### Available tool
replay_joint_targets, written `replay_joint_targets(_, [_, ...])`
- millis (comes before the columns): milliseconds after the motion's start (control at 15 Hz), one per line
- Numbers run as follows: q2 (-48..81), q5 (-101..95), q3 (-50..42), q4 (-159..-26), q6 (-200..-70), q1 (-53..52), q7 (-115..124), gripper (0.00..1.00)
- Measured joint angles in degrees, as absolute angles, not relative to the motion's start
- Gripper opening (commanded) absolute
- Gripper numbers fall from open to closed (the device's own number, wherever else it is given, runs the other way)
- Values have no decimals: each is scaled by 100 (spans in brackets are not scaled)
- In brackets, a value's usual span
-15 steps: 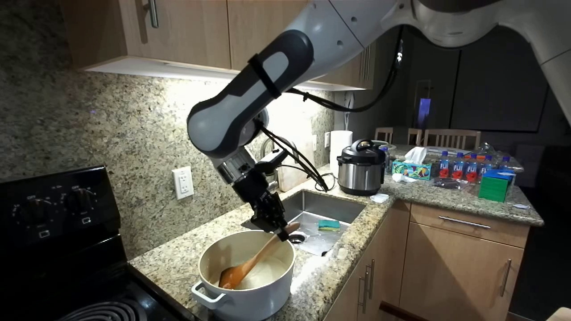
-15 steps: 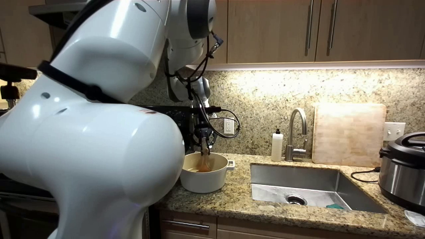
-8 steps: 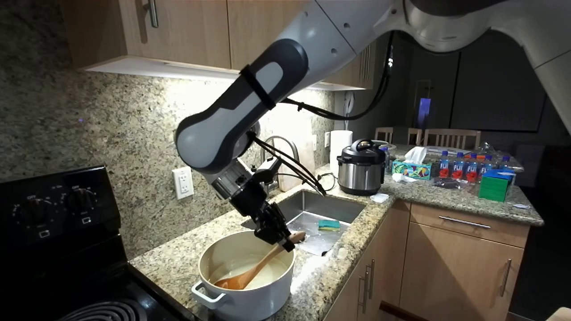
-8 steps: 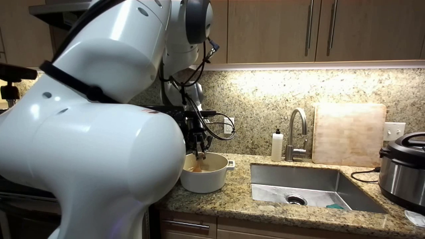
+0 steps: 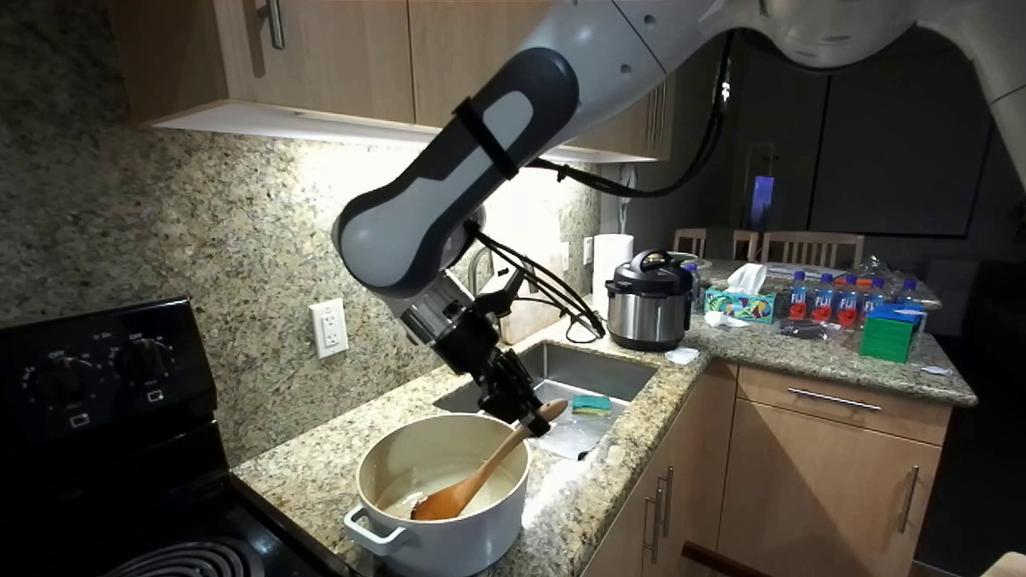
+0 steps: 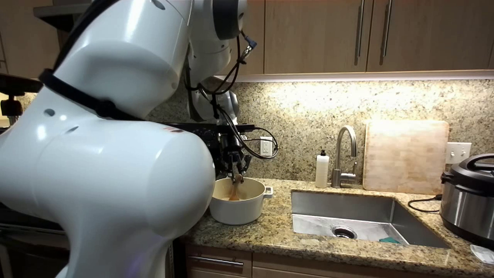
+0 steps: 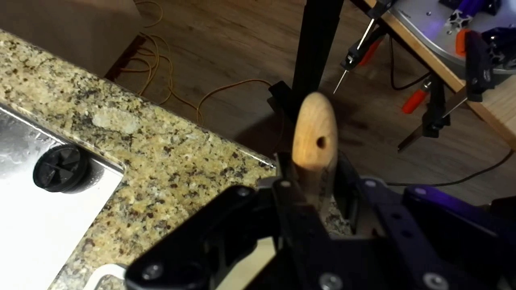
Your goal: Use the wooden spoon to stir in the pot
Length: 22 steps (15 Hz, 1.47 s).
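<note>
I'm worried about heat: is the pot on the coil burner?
No, in an exterior view the pot stands on the granite counter, apart from the coil burner.

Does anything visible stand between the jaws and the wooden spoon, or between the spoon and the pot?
Nothing visible does: the jaws grip the wooden spoon by its handle, and its bowl is inside the open pot.

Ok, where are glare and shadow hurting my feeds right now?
Wrist view: the sink is largely blown out to white, the floor is dim, and the pincer is mostly dark, though the wooden spoon is well lit at its handle tip. Both exterior views: the backsplash glares along its upper part. An exterior view: the stove reads nearly black.
</note>
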<state>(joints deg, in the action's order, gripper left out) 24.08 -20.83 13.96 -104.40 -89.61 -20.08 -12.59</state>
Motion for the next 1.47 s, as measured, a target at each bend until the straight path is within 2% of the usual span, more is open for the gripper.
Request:
replay_joint_targets(733, [1897,-2083,1293,-10669,-8955,-1748,-1218,10])
replay_joint_targets(1467, [2979,-2097,1293,-9460,-8589,-2053,-989,9])
